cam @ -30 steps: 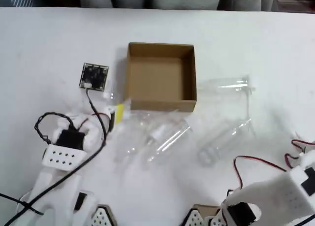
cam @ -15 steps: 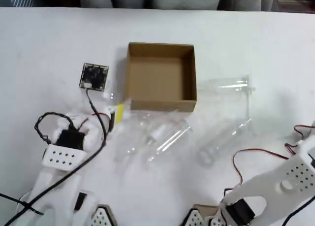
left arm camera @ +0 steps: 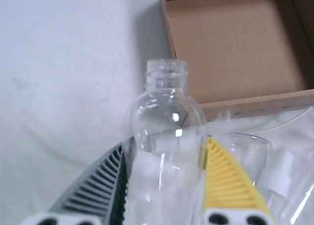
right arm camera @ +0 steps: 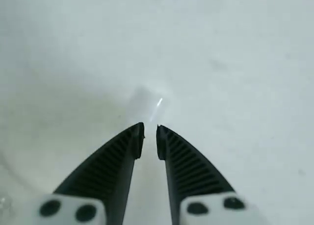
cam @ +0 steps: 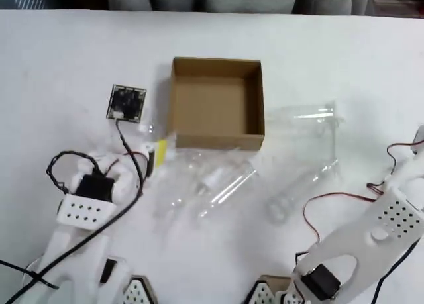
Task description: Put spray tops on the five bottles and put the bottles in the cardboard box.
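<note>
Right arm swinging outward toward table's right edge, its tip getting cut off by frame there. Left gripper clamping uncapped clear bottle just beside cardboard box. Right gripper hovering nearly closed, empty, over table; faint translucent blur ahead of tips unidentifiable. Loose bottles barely showing in high view.

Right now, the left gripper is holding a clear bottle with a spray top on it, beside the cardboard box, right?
Not quite. The left gripper holds the clear bottle beside the cardboard box, but the bottle's threaded neck is bare, with nothing screwed on. The left wrist view shows this.
</note>
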